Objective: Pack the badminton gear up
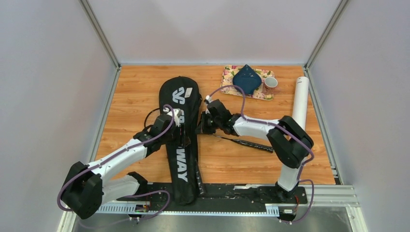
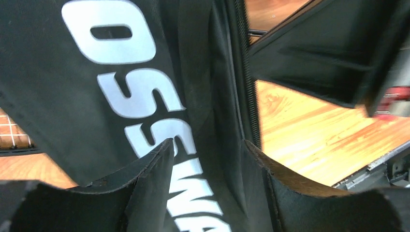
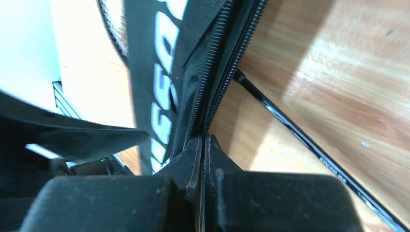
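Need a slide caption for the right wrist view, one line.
Right gripper shut at the cover's zipper edge, racket shaft lying on the table beside it.

The racket cover (image 1: 181,145) is black with white lettering, the desk (image 1: 135,92) orange-brown wood grain, the tray (image 1: 229,73) floral, the cloth (image 1: 247,79) dark blue, the tube (image 1: 300,99) white.
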`<state>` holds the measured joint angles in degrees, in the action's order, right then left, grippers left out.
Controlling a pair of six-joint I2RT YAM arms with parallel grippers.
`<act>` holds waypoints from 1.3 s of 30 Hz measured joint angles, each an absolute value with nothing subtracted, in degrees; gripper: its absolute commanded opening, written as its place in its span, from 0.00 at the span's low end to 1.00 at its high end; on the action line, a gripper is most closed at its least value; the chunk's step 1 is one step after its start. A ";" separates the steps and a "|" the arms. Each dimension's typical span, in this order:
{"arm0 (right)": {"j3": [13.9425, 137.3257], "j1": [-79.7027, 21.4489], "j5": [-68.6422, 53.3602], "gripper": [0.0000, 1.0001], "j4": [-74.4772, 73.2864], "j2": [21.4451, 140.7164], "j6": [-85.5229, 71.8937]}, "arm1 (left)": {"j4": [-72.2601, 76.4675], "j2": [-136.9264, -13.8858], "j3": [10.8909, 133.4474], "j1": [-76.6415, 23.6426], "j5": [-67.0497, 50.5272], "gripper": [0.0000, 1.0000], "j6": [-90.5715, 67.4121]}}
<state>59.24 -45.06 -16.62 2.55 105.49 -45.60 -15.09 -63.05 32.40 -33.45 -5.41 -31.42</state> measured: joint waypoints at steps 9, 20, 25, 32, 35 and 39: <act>80.51 -45.56 -9.69 0.00 -22.37 99.63 -35.03 | -15.55 -63.11 40.32 -35.55 -5.32 0.64 -32.36; 84.27 -48.53 -3.03 0.00 -34.13 99.50 -28.97 | -13.74 -55.24 40.66 -35.66 -5.04 0.73 -38.04; 87.02 -49.50 -1.43 0.00 -36.97 99.48 -29.02 | -11.49 -55.07 37.87 -35.66 -6.24 0.68 -41.17; 88.66 -50.35 0.99 0.00 -37.91 99.11 -29.74 | -11.40 -57.65 37.76 -35.66 -7.49 0.69 -42.02; 89.45 -50.89 1.98 0.00 -38.76 99.11 -29.76 | -10.98 -57.91 37.76 -35.94 -7.66 0.69 -42.15; 90.78 -52.14 3.86 0.00 -40.07 99.11 -29.71 | -10.92 -58.89 37.76 -36.18 -7.51 0.70 -42.41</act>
